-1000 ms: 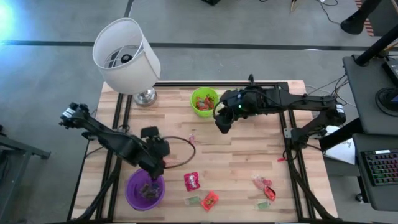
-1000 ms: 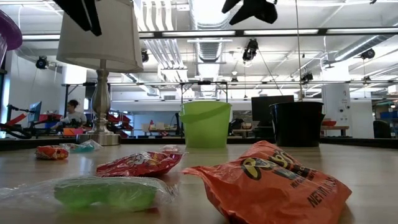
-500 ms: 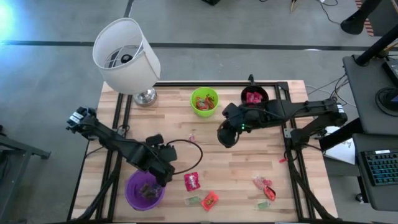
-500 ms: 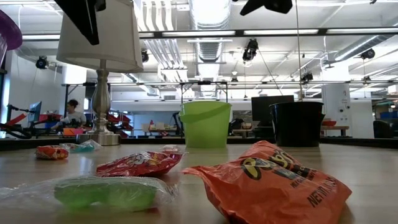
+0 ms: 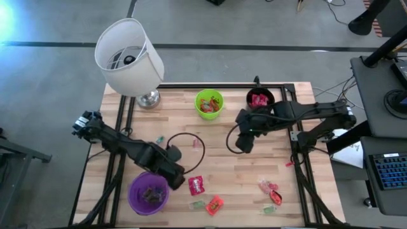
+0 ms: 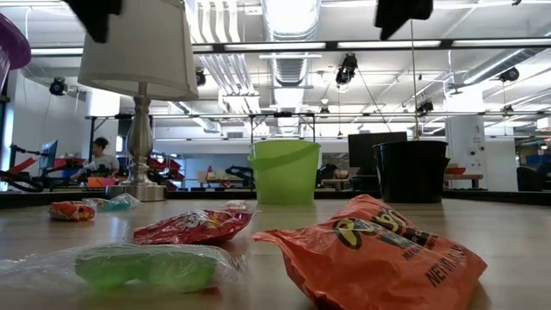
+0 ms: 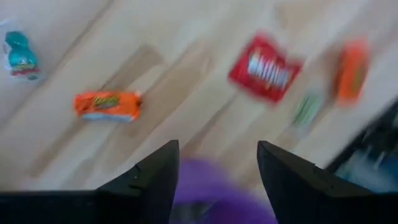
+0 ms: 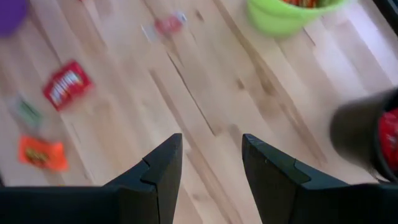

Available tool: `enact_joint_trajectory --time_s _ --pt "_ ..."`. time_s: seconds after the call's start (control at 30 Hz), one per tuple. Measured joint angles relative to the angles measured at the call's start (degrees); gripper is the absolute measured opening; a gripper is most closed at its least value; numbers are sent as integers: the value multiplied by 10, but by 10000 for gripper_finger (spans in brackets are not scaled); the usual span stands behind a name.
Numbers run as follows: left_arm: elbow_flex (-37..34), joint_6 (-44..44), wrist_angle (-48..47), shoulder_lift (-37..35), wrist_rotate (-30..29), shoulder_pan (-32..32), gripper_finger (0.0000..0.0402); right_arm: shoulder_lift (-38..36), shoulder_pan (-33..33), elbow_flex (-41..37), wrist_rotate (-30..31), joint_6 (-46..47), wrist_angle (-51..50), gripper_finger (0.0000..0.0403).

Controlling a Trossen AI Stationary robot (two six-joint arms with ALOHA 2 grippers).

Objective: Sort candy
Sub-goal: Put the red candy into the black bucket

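Since 1 s ago: left gripper [image 5: 176, 170] has slid off the purple cup [image 5: 148, 194] toward the red packet [image 5: 196, 185]; right gripper [image 5: 244, 141] has pulled away from the green cup [image 5: 209, 104] toward table centre, uncovering the black cup [image 5: 260, 100].

High view: left gripper just beside the purple cup's rim, fingers spread, nothing in them. Right gripper over bare wood, well apart from all candy. Red packet lies near the left gripper, long axis running roughly front-to-back. Orange packet [image 5: 214, 204] just beyond it, tilted diagonal. Small green sweet [image 5: 198, 205] between those two. Red/green sweets [image 5: 271, 191] w/ a green one near the right front corner. Green cup holds mixed sweets, black cup holds red ones, purple cup holds dark ones. Lamp [image 5: 130, 57] at back left.

Low view: orange packet [image 6: 379, 251] closest, long axis slanting across the table. Green sweet [image 6: 144, 266] lies flat beside it, red packet [image 6: 194, 226] behind. Grippers only dark shapes at the top edge.

Left wrist: fingers [image 7: 152, 180] apart, empty; purple cup below them; red packet [image 7: 265, 68], orange sweet [image 7: 107, 105] lying lengthwise.

Right wrist: fingers [image 8: 160, 171] parted, empty; red packet [image 8: 67, 83], orange packet [image 8: 42, 154], green cup [image 8: 291, 12].
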Motion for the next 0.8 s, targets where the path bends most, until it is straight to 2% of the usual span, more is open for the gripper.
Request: enact_joint_trajectory --time_s 0.07,0.17,0.47,0.6,0.67,0.8 --pt "1 -79 16 6 -32 0 202 -3 1 0 -1 -9 -22 157" --pt "1 -183 42 21 -50 1 203 -5 1 0 -1 -26 -43 157" --pt "9 -342 113 117 -53 2 204 -18 1 0 -7 -83 -51 157" --pt "50 -375 117 177 -48 2 204 -29 1 0 -7 -99 -53 157" --pt "75 -377 111 209 -27 3 204 -36 1 0 -7 -107 -54 157" --pt "136 -384 61 274 -1 5 204 -54 1 0 -7 -108 -63 157"
